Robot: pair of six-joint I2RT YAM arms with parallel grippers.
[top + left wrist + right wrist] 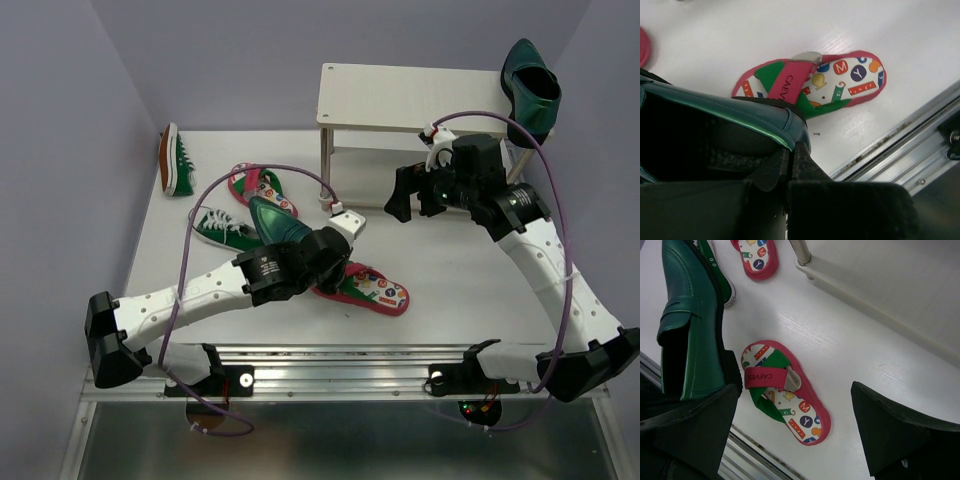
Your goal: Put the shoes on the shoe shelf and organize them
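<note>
Left of the shoe shelf (400, 95), the left gripper (308, 246) is clamped on the heel rim of a teal loafer (278, 222), held above a red flip-flop (375, 290). Just in front of the shelf the right gripper (412, 195) hangs wide open and empty; the other loafer (530, 88) stands at the shelf's right end. Gripped by its rim alone, the shoe could slip, or strike the right gripper barring the shelf
</note>
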